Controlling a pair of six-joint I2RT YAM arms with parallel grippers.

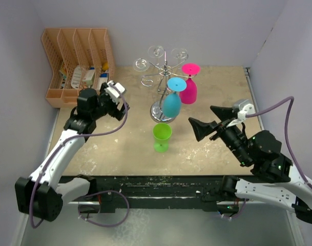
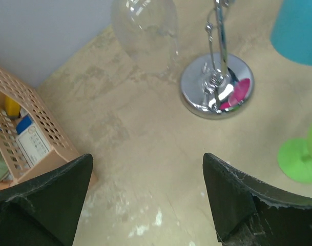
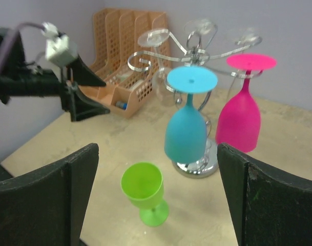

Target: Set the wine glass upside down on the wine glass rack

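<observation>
One green wine glass (image 1: 162,137) stands upright on the table (image 1: 120,148), just before the one wine glass rack (image 1: 162,110). Two coloured glasses hang inverted: blue glass (image 1: 172,102), pink glass (image 1: 188,88). Left gripper (image 2: 147,164) and right gripper (image 1: 203,119): fingers wide, empty.

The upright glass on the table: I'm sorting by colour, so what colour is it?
Lime green; the glass shows best in the right wrist view.

— What does the left wrist view lose?
— Clear glass (image 2: 145,31) and rack (image 2: 217,84) are cut off on top, green glass (image 2: 299,160) on the right.
— The organiser (image 1: 68,51)?
— Contents partly in view.
</observation>
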